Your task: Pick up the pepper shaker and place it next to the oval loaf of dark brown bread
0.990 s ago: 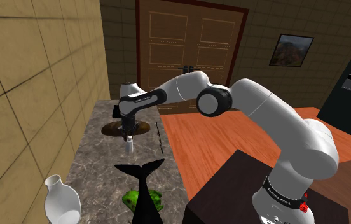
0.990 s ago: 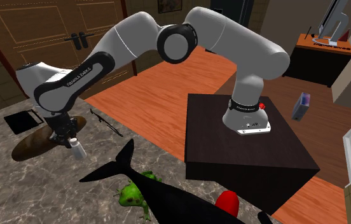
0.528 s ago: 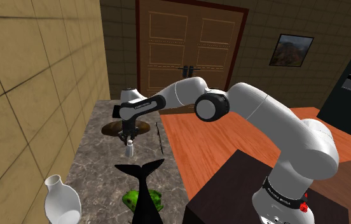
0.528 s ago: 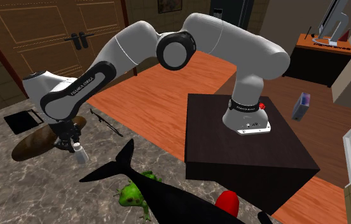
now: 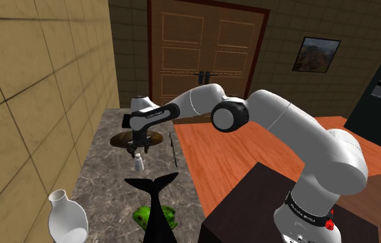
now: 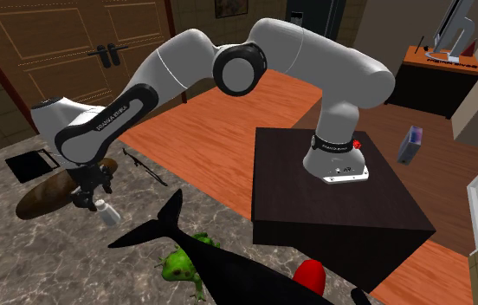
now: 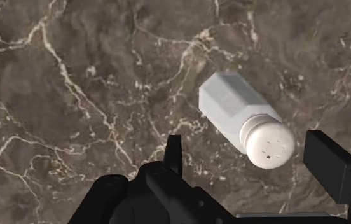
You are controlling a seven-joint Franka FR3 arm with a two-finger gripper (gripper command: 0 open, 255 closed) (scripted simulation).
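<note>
We are hovering our gripper (image 7: 249,159) open over the marble counter (image 7: 72,95), fingers touching nothing, while the white pepper shaker (image 7: 241,118) is sitting tilted between them, near the dark brown loaf (image 6: 38,199).

The bench (image 7: 72,95) is smooth dark brown marble with pale veins. The pepper shaker (image 7: 234,108) looks plain, matt and grey-white. The floor (image 5: 213,148) is orange wood planks, and the double door (image 5: 206,41) is panelled wood.
</note>
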